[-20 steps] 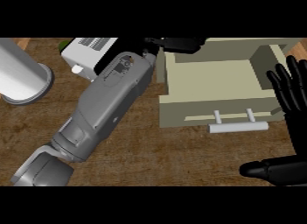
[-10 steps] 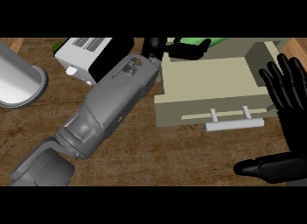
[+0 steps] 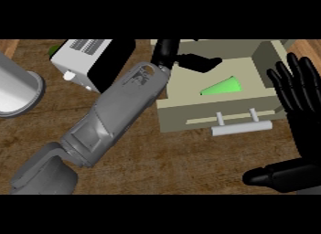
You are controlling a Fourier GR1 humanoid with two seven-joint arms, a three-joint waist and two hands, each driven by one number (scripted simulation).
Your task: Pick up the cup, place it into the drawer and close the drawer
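Currently, cup (image 3: 225, 86): green, lying inside the open drawer (image 3: 189, 107); judged light, rigid, best gripped around its wall.
Left hand (image 3: 179, 55): hovering at the far-left corner, fingers relaxed, gripping nothing.
Right hand (image 3: 304, 109): resting open, right.

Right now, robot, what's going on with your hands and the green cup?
Left hand open above the beige drawer. Right hand open, resting at right. Green cup lies inside the open drawer. Nothing blocking the handle.
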